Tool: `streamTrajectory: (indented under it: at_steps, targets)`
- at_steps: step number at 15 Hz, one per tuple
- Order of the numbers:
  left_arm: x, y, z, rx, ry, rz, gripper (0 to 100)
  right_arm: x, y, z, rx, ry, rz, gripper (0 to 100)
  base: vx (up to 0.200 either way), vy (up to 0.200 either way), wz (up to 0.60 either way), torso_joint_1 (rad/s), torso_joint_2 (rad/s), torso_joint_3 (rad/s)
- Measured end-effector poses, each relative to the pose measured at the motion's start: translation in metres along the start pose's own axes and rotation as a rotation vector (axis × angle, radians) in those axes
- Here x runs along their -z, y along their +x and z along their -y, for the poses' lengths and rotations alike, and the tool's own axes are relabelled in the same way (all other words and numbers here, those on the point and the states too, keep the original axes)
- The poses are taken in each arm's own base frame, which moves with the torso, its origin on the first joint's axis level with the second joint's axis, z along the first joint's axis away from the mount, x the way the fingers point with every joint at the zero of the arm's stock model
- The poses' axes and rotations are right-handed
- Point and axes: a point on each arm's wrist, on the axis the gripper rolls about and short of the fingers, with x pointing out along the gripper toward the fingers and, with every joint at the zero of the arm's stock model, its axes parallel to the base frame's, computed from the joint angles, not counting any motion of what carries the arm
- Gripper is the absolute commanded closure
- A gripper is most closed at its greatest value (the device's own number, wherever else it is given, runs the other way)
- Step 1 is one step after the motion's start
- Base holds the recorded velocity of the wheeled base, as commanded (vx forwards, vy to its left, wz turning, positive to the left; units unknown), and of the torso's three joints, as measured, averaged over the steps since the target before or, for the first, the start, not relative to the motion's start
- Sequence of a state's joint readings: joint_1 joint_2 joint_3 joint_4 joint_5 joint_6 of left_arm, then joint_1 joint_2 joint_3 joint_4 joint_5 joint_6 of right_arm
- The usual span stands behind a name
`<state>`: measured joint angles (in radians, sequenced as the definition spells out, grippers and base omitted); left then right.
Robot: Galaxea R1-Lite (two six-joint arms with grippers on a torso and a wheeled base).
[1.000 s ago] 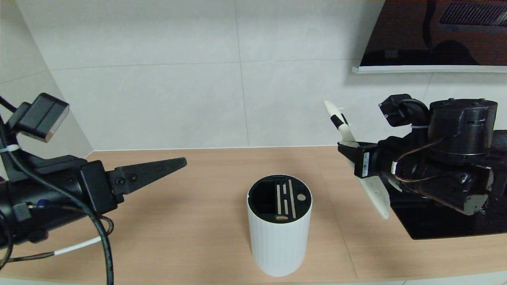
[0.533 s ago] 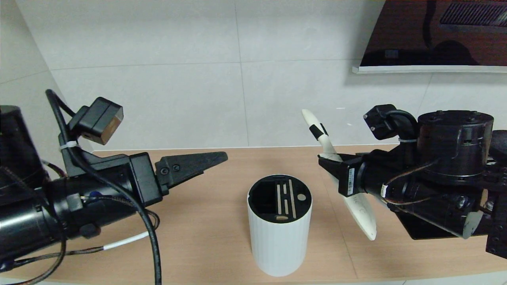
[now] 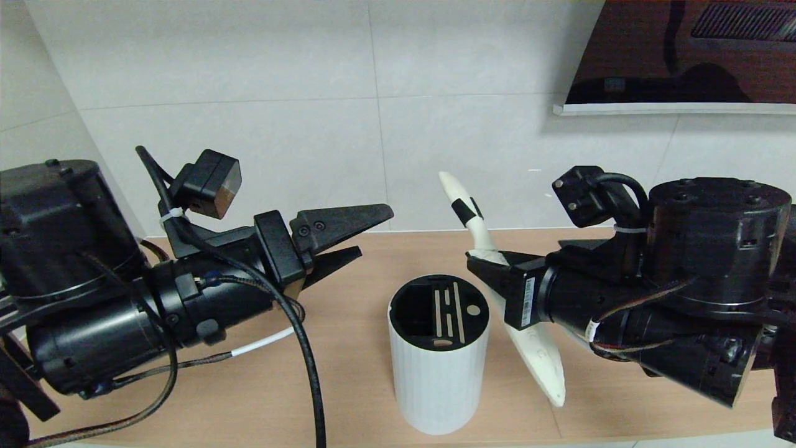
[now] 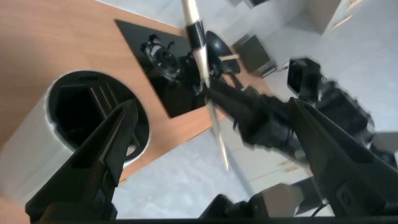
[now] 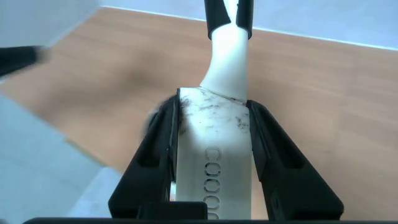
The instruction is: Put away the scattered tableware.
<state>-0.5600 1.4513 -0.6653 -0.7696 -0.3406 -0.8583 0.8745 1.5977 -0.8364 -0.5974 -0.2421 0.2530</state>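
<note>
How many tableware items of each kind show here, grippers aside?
White slotted holder: 1
White utensil, held in the right gripper: 1
Total: 2

left gripper (image 3: 374,231) spread wide; right gripper (image 3: 487,266) clamped on white utensil (image 3: 536,356)

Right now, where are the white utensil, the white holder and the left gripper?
white utensil (image 3: 538,364), head view, on its wide lower end.
white holder (image 3: 439,379), head view, on its ribbed side wall.
left gripper (image 3: 375,231), head view, midway between its open fingertips.
</note>
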Motion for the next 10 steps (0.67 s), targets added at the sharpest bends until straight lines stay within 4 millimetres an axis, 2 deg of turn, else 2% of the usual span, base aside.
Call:
streamTrajectory:
  at_steps: [5,10]
  targets:
    - [0.010,0.011,0.000,-0.009,0.005,0.015,0,0.009,-0.002,-0.027,-0.125,0.060,-0.044,100,0.000,0.000,0.00,0.000,0.00,0.000]
    - [0.020,0.024,-0.001,0.001,0.014,0.032,0,0.016,-0.004,-0.036,-0.183,0.086,-0.080,100,0.000,0.000,0.00,0.000,0.00,0.000]
